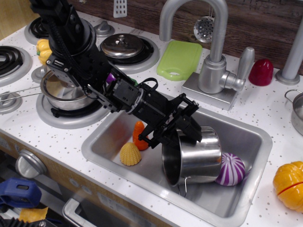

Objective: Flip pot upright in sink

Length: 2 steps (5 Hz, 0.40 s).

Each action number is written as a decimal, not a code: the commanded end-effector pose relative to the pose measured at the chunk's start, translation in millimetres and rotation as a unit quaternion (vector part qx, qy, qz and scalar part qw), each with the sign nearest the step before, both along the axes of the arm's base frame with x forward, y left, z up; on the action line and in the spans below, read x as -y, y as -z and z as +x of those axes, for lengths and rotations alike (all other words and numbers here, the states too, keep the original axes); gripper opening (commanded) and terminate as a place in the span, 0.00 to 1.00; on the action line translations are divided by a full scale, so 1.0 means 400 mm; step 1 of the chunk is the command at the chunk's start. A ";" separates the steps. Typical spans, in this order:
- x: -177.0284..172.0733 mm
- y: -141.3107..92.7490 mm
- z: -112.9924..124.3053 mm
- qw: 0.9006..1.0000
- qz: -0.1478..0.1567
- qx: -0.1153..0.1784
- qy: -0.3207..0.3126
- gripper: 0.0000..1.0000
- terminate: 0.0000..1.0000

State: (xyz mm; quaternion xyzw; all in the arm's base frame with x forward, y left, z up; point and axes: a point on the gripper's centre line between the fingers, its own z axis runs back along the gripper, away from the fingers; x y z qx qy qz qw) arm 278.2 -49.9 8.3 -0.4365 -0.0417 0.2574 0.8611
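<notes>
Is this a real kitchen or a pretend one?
It looks like a pretend play kitchen. A steel sink sits in a white speckled countertop beside stove burners, and plastic toy vegetables, like the purple striped one, lie in the sink next to a shiny little pot.

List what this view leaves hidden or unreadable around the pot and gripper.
- Gripper jaws: their own black links overlap at the pot rim, so open or clamped is unclear.
- Pot interior: only a sliver of the mouth shows; the contents cannot be seen.
- Purple striped ball: its left part is behind the pot.
- Orange toy: partly behind the gripper.
- Sink floor under the pot: covered.
- Second pot: cut off by the right edge.
</notes>
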 end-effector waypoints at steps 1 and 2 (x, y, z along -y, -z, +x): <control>-0.015 -0.025 0.015 1.000 -0.001 0.018 -0.003 0.00 0.00; -0.046 -0.054 0.022 0.999 0.034 -0.005 0.024 0.00 0.00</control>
